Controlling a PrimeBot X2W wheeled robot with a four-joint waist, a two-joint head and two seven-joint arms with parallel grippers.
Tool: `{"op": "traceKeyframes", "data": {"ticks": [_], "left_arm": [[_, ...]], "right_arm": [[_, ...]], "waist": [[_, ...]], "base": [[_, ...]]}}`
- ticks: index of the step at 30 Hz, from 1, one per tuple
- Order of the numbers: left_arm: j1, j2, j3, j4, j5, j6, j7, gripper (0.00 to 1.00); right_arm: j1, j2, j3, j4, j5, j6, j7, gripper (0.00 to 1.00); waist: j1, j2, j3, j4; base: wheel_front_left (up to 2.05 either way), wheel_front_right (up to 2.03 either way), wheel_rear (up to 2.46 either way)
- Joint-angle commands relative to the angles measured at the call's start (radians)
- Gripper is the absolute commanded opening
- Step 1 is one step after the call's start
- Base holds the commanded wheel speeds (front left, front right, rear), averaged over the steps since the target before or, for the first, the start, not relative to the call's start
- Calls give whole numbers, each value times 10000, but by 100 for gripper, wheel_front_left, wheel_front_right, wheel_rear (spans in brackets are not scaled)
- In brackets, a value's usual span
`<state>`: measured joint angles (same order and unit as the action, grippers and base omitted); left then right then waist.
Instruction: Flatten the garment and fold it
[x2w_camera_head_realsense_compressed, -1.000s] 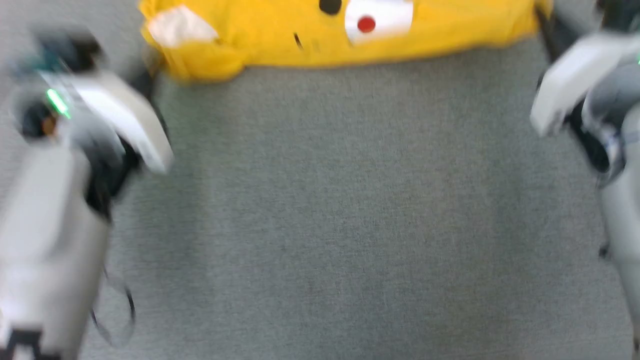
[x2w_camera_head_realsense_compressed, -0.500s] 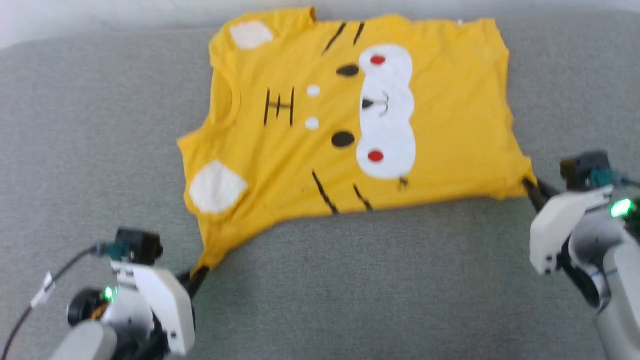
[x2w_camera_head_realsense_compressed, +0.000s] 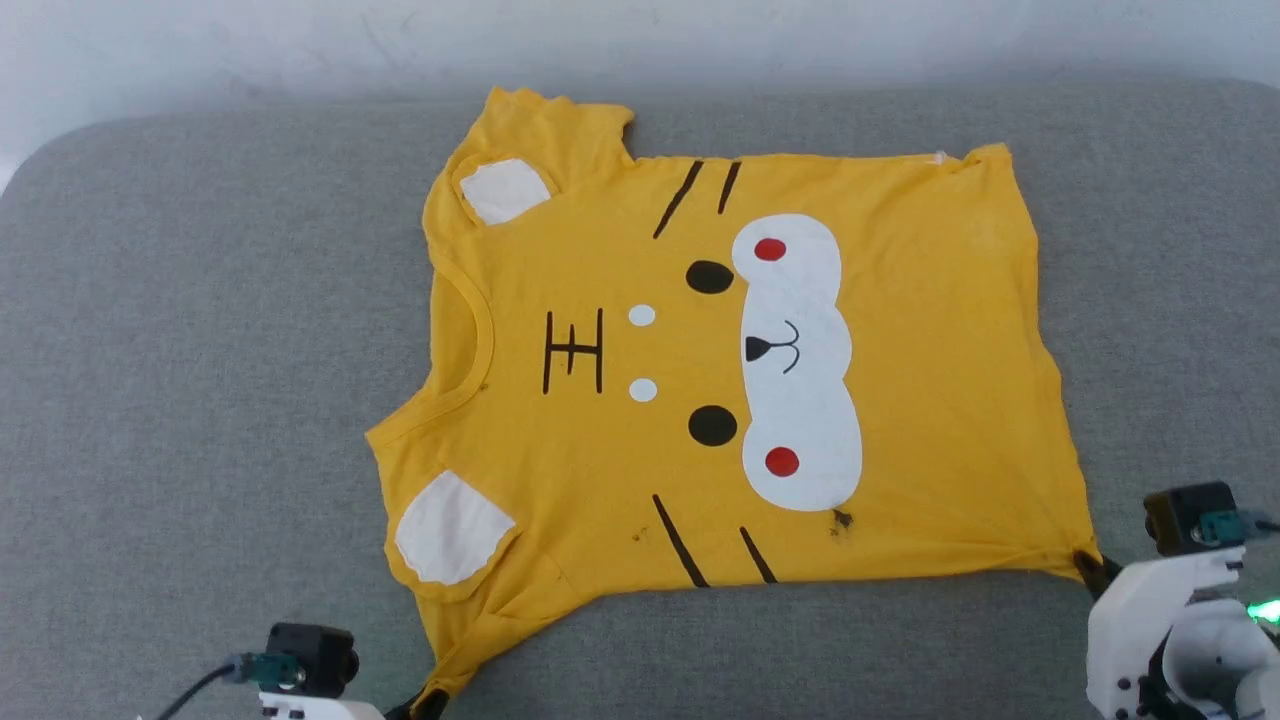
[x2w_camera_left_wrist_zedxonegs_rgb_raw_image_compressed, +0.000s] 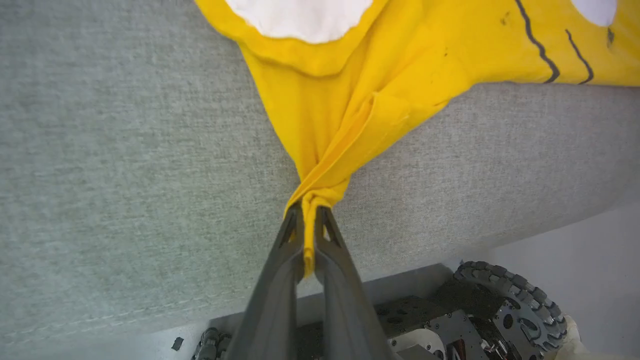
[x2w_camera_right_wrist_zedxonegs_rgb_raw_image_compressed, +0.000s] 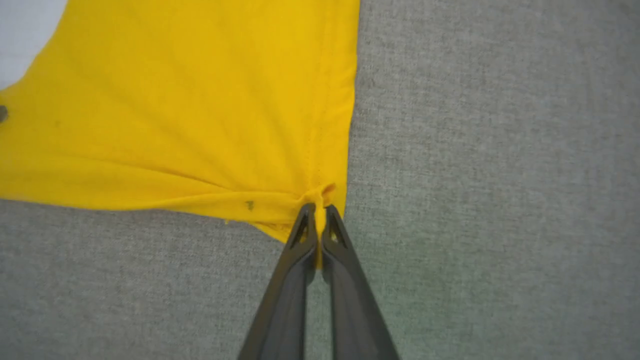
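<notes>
The yellow shirt (x2w_camera_head_realsense_compressed: 700, 400) lies spread on the grey surface (x2w_camera_head_realsense_compressed: 200, 400) in the middle of the head view. Its long axis runs left to right, collar to the left and hem to the right, up the frame from both hands. The left hand (x2w_camera_left_wrist_zedxonegs_rgb_raw_image_compressed: 309, 210) is nearly closed, pinching a bunched point below the near sleeve. The right hand (x2w_camera_right_wrist_zedxonegs_rgb_raw_image_compressed: 316, 210), just as narrow, clamps the near hem corner at lower right.

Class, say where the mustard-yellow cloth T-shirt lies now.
Head view: the mustard-yellow cloth T-shirt lies spread mid-frame on the grey fabric surface, collar leftward, near corners held by the left gripper and right gripper.
</notes>
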<state>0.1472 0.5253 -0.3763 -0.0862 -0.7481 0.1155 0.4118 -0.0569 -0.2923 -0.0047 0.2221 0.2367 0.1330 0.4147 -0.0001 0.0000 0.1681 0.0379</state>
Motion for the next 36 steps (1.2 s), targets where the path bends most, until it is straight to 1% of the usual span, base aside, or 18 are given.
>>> {"op": "traceKeyframes", "data": {"ticks": [1, 4, 7, 11, 13, 16, 19, 24, 31, 36], "left_arm": [[116, -76, -52, -26, 160, 55, -156, 0], [64, -360, -173, 11, 695, 66, -1105, 0], [-136, -715, -214, 283, 1415, 157, -2468, 0], [-634, -1208, -215, 797, 2324, 384, -4310, 0], [-971, -1364, -244, 1049, 2746, 473, -5049, 0], [-1577, -1492, -290, 1341, 3256, 556, -5802, 0], [-2253, -1471, -274, 1582, 3587, 546, -6104, 0], [-3545, -1286, -169, 1950, 3823, 309, -6171, 0], [-5453, -933, 33, 2614, 3882, -170, -5892, 0], [-6614, -759, 48, 3323, 3849, -532, -5506, 0]], "right_arm": [[209, 44, -121, -66, -69, -23, 27, 0], [665, 354, -465, -270, -204, -23, -301, 0], [961, 650, -663, -450, -418, -23, -1213, 0], [1088, 941, -590, -474, -692, -23, -2590, 0], [1040, 990, -473, -417, -780, -23, -3224, 0], [844, 1010, -310, -367, -874, -23, -3880, 0], [544, 993, -163, -302, -886, -23, -4186, 0], [-214, 812, 104, -227, -933, -23, -4118, 0], [-1863, 421, 593, 94, -893, -23, -3728, 0], [-3046, 284, 730, 621, -724, -23, -3348, 0]], "waist": [[1, 0, -22, -12], [1, 0, -88, -18], [1, 0, -166, -57], [1, 0, -221, -153], [1, 0, -248, -202], [1, 0, -259, -275], [1, 0, -250, -359], [1, 0, -20, -535], [1, 0, 691, -775], [1, 0, 1352, -849]], "base": [[0, 0, 0], [0, 0, 0], [0, 0, 0], [0, 0, 0], [0, 0, 0], [0, 0, 0], [0, 0, 0], [0, 0, 0], [0, 0, 0], [0, 0, 0]]}}
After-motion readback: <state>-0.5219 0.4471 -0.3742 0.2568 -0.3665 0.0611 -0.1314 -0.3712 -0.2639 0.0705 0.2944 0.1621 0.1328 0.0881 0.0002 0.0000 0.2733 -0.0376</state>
